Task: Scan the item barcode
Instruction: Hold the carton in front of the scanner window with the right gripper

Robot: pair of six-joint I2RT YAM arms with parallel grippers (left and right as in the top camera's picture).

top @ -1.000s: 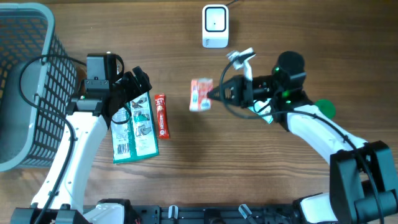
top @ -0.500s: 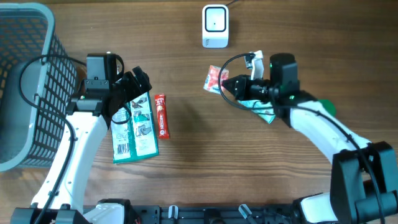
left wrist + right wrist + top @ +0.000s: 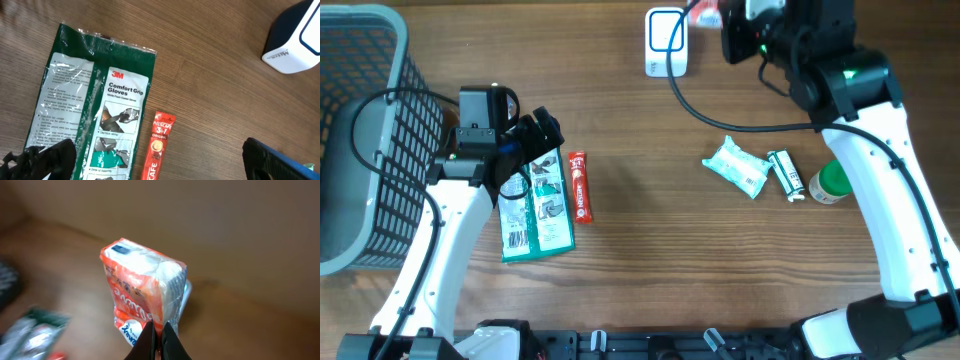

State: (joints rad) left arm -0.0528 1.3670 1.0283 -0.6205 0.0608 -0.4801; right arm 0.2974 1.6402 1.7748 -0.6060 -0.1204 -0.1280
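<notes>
Orange tissue pack [image 3: 142,290] near scanner [image 3: 666,55], gloves pack [image 3: 535,205], coffee stick [image 3: 579,187], basket [image 3: 400,130]

Orange-white tissue pack [image 3: 142,290]; green-white glove pack [image 3: 100,115]; red coffee sachet [image 3: 159,147]; white scanner [image 3: 666,40].

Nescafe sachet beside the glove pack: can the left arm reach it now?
Probably yes. The left gripper hangs open and empty above the glove pack, and the Nescafe sachet lies flat just beside it with nothing on top. The pack's edge close alongside might crowd the fingers.
</notes>
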